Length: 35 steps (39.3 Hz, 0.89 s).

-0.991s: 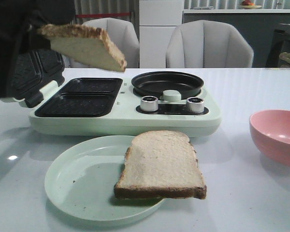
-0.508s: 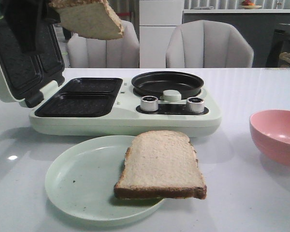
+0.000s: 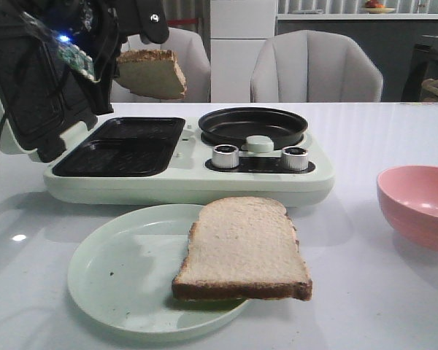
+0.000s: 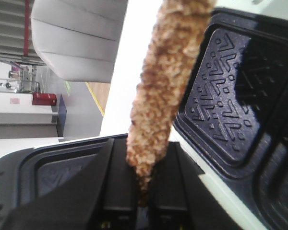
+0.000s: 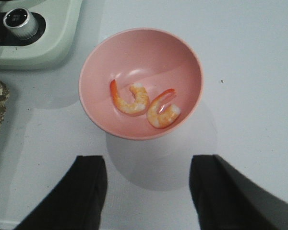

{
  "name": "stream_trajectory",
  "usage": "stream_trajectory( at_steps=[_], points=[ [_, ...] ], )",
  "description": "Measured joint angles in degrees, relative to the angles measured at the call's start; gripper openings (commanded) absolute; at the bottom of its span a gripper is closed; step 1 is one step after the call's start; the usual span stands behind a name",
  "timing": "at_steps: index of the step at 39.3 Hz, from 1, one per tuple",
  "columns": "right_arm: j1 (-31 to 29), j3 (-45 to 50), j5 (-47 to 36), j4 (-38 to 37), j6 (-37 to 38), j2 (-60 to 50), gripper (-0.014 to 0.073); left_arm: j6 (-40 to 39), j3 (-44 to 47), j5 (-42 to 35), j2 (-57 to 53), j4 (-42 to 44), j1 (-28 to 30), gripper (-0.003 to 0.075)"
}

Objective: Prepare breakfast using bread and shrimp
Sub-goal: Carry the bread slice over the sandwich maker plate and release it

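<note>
Front view: left pincer [image 3: 135, 44] (raised high) clamps a bread slice [image 3: 152, 74] above the sandwich maker [image 3: 182, 171].

Left gripper [image 3: 142, 33] clamps 1 bread slice [image 3: 152, 73] in the air above the sandwich maker's [image 3: 190, 171] 2 open grill wells [image 3: 124, 148]; nothing lies in them, but the raised lid [image 3: 29, 87] walls off their left side and the round pan [image 3: 252, 125] and 2 knobs [image 3: 225, 156] crowd the right. Front approach is blocked low by the plate [image 3: 124, 277] carrying the other slice [image 3: 242, 248]; bare table lies between maker and pink bowl [image 5: 141, 82]. Right gripper [image 5: 146, 189] hangs spread wide just short of the bowl; its rim is clear all round, with 2 shrimp [image 5: 144, 103] touching at the bottom.
</note>
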Motion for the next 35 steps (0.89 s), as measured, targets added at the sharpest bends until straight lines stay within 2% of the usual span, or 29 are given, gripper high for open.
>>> stream_trajectory(
  at_steps=[10,25,28,35],
  points=[
    [0.00,0.00,0.00,0.00,0.00,0.00,0.0497,0.00,-5.42,-0.03,7.12,0.09,2.23,0.0101],
    [0.00,0.00,0.00,0.00,0.00,0.00,0.0497,0.00,-5.67,-1.13,9.39,0.22,2.65,0.0107],
    [0.00,0.00,0.00,0.00,0.00,0.00,0.0497,0.00,-5.67,-1.25,9.39,0.22,2.65,0.0139],
    [0.00,0.00,0.00,0.00,0.00,0.00,0.0497,0.00,-5.67,-1.34,9.39,0.22,2.65,0.0291]
  ],
)
